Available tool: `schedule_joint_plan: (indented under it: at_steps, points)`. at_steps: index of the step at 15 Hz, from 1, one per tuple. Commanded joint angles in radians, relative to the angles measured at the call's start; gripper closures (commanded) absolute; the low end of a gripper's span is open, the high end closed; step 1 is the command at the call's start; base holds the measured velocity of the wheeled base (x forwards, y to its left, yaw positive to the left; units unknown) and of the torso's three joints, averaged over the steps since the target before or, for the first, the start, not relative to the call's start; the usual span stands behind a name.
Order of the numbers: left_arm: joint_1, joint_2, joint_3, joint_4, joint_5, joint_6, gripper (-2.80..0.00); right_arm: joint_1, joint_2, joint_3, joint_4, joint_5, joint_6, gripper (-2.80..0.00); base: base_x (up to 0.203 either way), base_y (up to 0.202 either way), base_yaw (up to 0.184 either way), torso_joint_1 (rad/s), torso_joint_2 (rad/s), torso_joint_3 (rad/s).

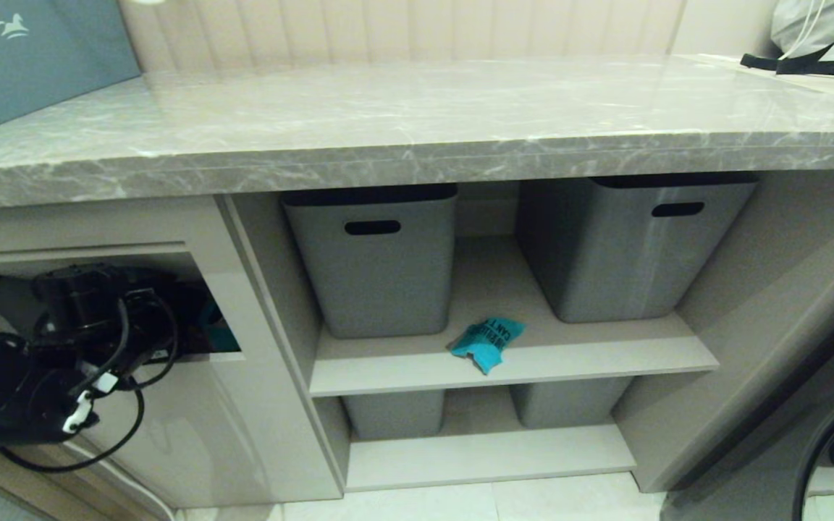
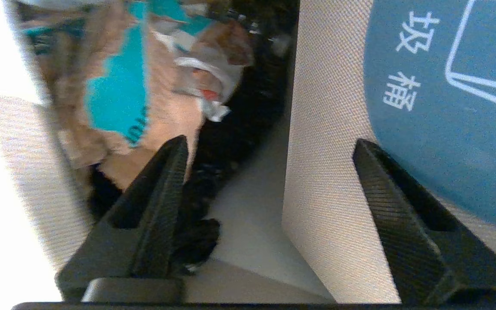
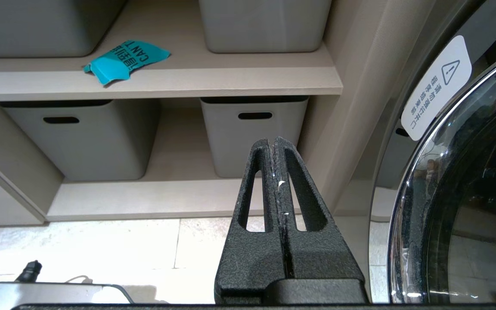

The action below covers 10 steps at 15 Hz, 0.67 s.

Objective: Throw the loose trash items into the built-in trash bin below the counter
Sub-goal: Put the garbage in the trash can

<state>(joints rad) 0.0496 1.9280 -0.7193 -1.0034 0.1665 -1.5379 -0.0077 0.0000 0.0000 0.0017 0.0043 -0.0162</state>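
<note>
Head view: my left gripper reaches into the bin opening under the counter, jaws spread wide and holding nothing; in the left wrist view, one wrapper, tan side showing, lies blurred just beyond the fingertips, beside the sticker. The lettered wrapper lies on the shelf. My right gripper is parked, closed.

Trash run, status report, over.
Left gripper open inside bin opening, wrapper dropping. Right gripper shut, parked. Second wrapper on shelf.
</note>
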Motion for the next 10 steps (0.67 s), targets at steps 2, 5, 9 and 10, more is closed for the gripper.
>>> schedule_joint_plan:
  at_steps: [2,5,9,10]
  points:
    - [-0.007,-0.088,0.102,-0.006,0.026,-0.008,-2.8,0.0,0.0,0.0,0.0,0.0,0.002,0.0,0.0,0.0,0.0,0.0,0.0,0.0]
    - [-0.02,-0.247,0.262,-0.005,0.056,-0.006,-2.8,0.0,0.0,0.0,0.0,-0.001,0.013,0.0,0.0,0.0,0.0,0.0,0.0,0.0]
    - [-0.029,-0.451,0.381,0.057,0.101,0.054,0.0,0.0,0.0,-0.002,0.0,-0.001,0.01,0.0,0.0,0.0,0.0,0.0,0.0,0.0]
    - [-0.031,-0.494,0.403,0.071,0.11,0.089,0.0,0.0,0.0,-0.002,0.0,-0.001,0.01,0.0,0.0,0.0,0.0,0.0,0.0,0.0]
